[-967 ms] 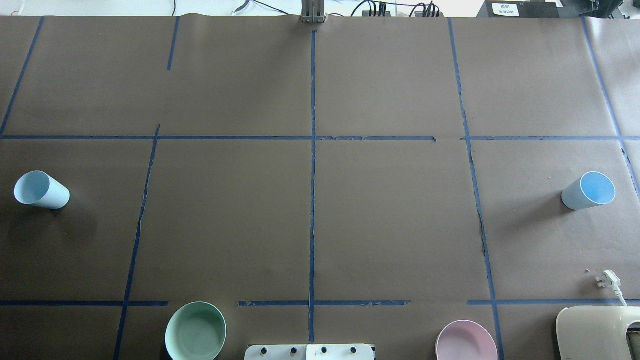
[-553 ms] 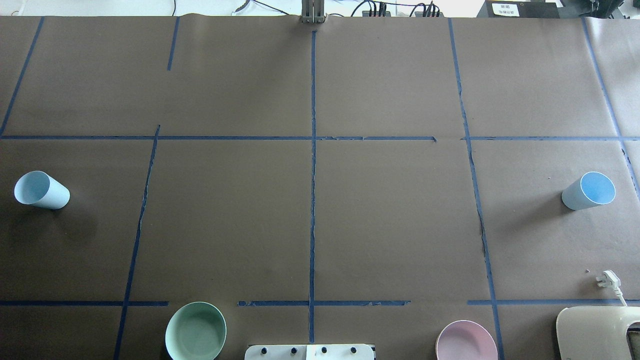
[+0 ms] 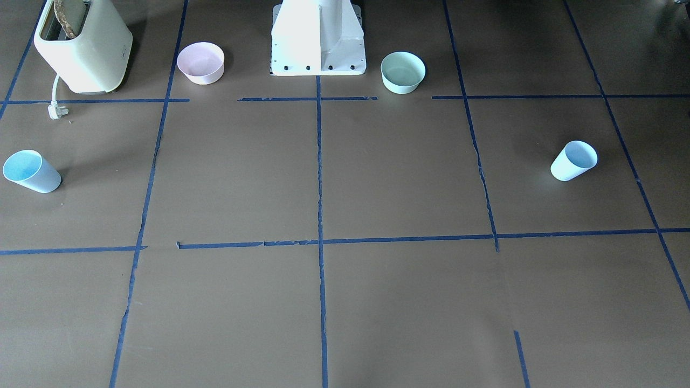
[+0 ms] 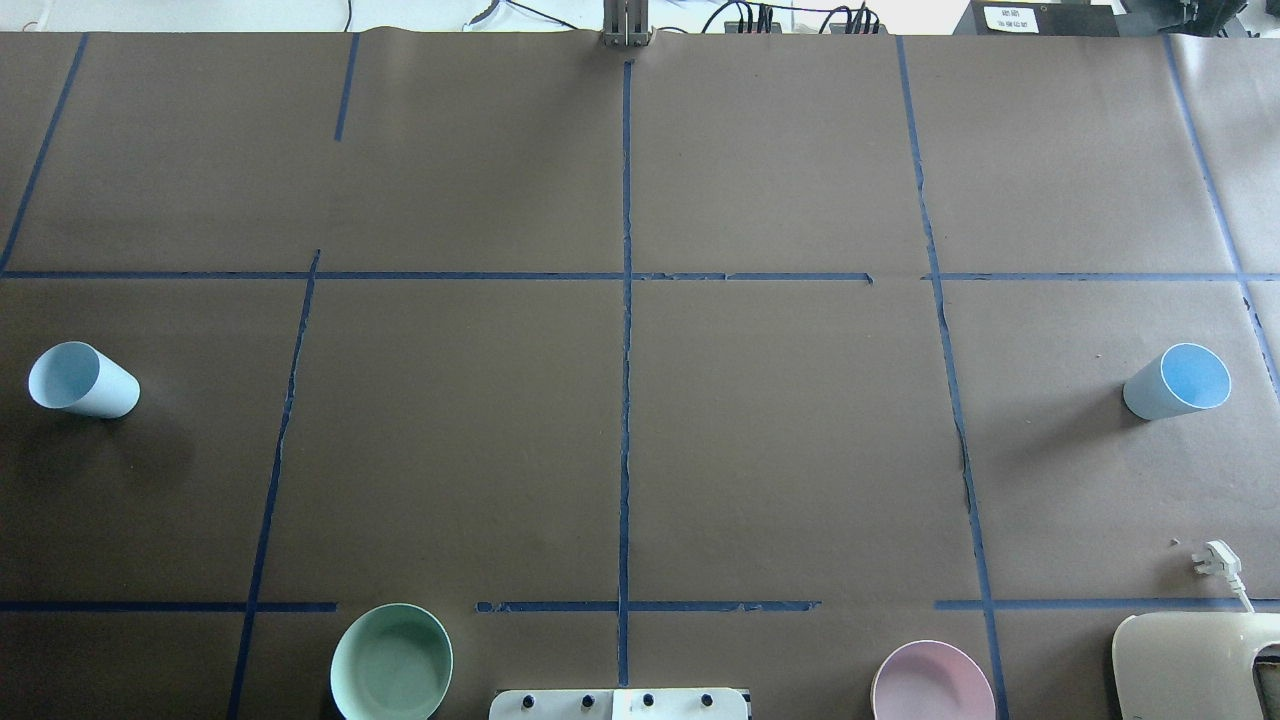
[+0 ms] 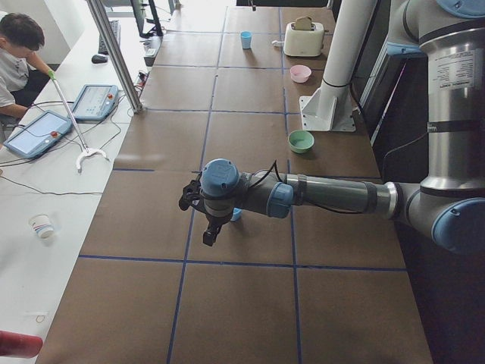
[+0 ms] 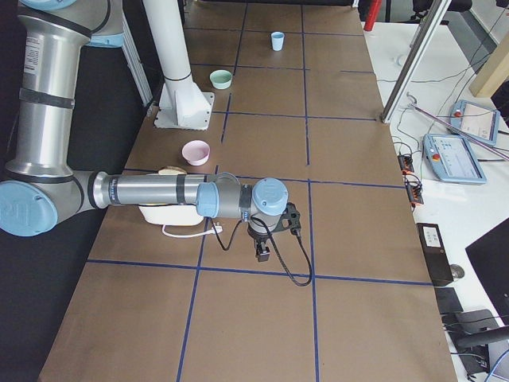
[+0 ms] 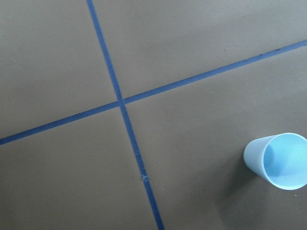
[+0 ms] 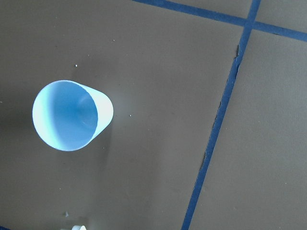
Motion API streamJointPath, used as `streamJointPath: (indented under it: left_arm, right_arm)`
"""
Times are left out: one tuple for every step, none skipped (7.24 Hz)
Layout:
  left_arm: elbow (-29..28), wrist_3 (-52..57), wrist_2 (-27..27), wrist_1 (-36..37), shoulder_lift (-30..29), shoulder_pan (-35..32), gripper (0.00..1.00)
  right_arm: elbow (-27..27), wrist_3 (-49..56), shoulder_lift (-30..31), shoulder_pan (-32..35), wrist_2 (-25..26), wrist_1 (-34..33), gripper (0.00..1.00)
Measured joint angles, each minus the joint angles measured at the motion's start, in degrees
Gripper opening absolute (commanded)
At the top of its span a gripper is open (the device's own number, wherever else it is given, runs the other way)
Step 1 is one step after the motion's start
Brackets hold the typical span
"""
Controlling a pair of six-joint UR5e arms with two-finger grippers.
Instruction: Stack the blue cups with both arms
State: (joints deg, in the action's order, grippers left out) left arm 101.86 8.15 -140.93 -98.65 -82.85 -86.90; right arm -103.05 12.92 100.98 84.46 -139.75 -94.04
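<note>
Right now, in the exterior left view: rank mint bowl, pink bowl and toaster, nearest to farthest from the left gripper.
From the left gripper:
1. Mint bowl, on the near side of the base.
2. Pink bowl, past the base.
3. Toaster, at the far end.

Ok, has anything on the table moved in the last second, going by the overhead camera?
Nothing has visibly changed. The left cup and right cup stand upright where they were, far apart at the table's two ends, and nothing holds either one. The green bowl and pink bowl have not shifted either.
</note>
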Motion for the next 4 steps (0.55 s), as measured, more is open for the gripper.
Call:
streamJointPath:
  left_arm:
    - [0.2,-5.4,-0.3,-2.2,0.2,2.8,1.0]
    - [0.1,-15.1,0.8,-6.4,0.4,6.5,1.0]
    - [-0.3,-26.4,3.7,-11.6,0.5,10.9,1.0]
    - [-0.8,-36.7,8.3,-16.2,0.5,16.1,1.0]
  right_arm:
    - [0.0,0.0,0.0,0.0,0.0,0.0,1.0]
    - [0.0,0.0,0.0,0.0,0.0,0.0,1.0]
    - [0.0,0.0,0.0,0.0,0.0,0.0,1.0]
    - [0.0,0.0,0.0,0.0,0.0,0.0,1.0]
